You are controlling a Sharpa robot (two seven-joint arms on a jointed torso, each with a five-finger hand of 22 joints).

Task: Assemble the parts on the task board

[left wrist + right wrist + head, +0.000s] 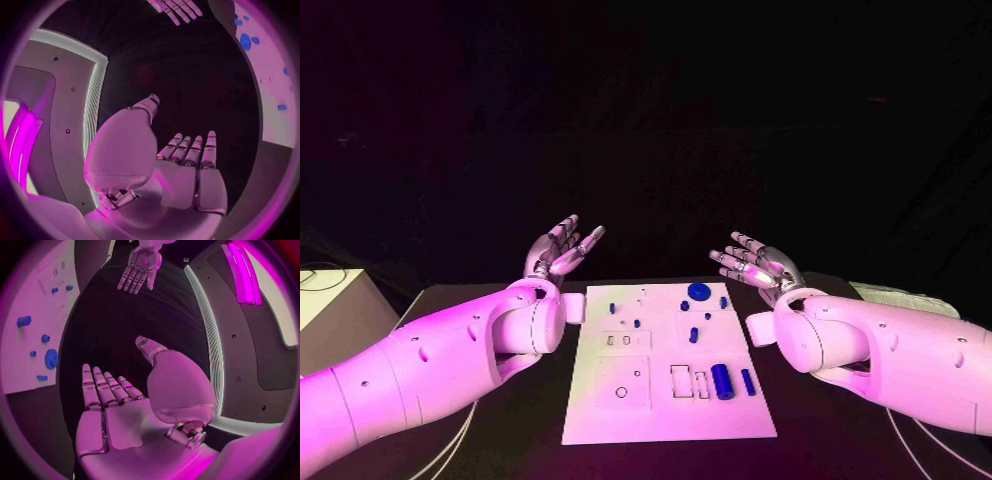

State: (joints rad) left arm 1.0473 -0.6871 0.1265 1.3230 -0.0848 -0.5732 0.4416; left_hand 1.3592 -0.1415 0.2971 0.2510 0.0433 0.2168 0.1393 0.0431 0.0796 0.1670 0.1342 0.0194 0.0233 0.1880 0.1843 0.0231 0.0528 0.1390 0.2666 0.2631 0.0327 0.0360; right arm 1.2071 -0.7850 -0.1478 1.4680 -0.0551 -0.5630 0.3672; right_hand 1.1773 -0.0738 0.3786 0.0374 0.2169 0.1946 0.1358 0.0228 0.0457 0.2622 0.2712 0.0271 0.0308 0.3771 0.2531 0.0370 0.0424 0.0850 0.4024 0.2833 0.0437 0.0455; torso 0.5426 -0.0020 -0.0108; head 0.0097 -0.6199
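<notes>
The flat white rectangular task board (668, 365) lies in the middle of the black table (516, 420), between the two white arms. On it several small blue parts are spread: a round blue disc (698, 291) near the far edge, a thick blue cylinder (721, 381) lying near the right side, and a thin blue pin (747, 381) just beside it. Some smaller blue pieces (692, 334) lie in the middle of the board, but they are too small to tell their shape. The board also has outlined slots, and I cannot tell how deep they are.

The left hand (561, 248) is raised beyond the far left corner of the board, fingers straight and apart, holding nothing. In the left wrist view its palm (187, 175) is bare and the board (272, 75) is cut off at the rim.

The right hand (756, 264) is lifted beyond the far right corner, fingers also spread and holding nothing; it seems a little lower than the left one. The right wrist view shows its flat palm (112, 410), and part of the board (31, 305) at the rim.
</notes>
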